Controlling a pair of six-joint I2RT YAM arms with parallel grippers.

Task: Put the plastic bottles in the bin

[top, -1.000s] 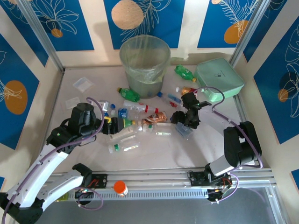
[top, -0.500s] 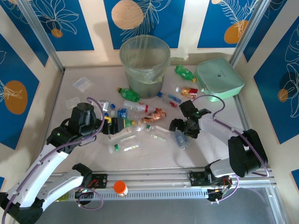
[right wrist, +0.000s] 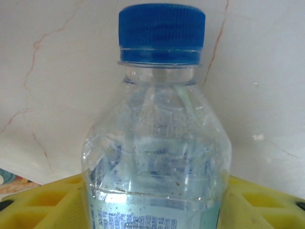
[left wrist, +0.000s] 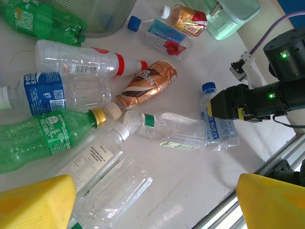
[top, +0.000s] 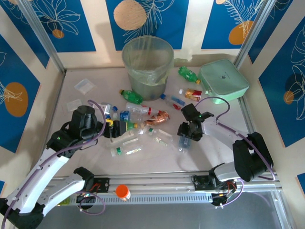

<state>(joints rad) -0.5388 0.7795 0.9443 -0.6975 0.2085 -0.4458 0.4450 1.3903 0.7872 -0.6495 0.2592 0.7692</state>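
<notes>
Slick clear plastic is your risk: the blue-capped bottle (right wrist: 157, 143) lies between your right gripper's (top: 185, 137) fingers; whether it is clamped I cannot tell. Lift loosely and it slips, well short of the bin (top: 147, 64).

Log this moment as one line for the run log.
left gripper: open, empty | right gripper: astride blue-capped bottle, grip unclear | bottle lying on table | bin: upright
</notes>
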